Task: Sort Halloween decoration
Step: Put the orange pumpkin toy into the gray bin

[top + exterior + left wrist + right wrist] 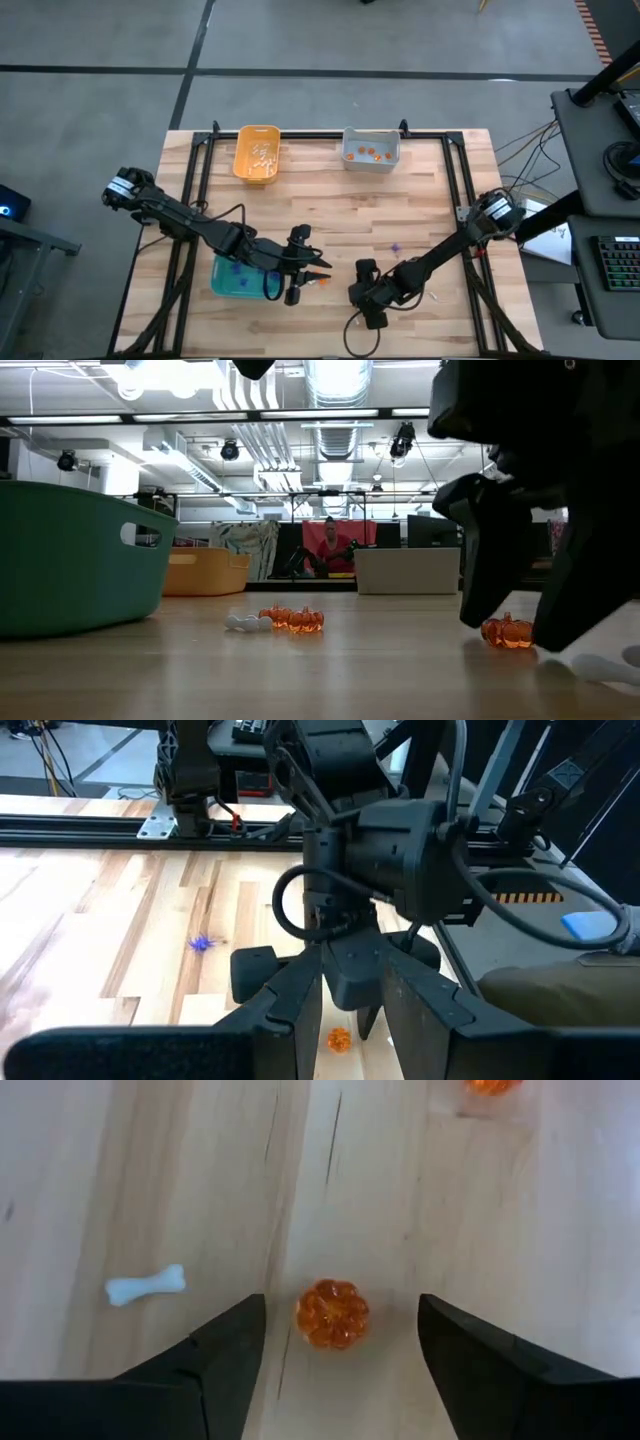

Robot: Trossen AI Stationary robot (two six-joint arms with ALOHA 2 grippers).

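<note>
A small orange pumpkin trinket lies on the wooden table between the fingers of my right gripper. The gripper is open, points steeply down at the near middle of the table, and its fingers stand on either side of the pumpkin without touching it. The low view shows this same pumpkin resting on the tabletop. A white bone trinket lies beside it. My left gripper hovers just right of the teal bin. Two more pumpkins and a purple spiky trinket lie loose.
An orange-yellow bin with white pieces and a grey bin with orange pieces stand at the far edge. The teal bin holds purple pieces. The two grippers are close together. A person sits far off in the room.
</note>
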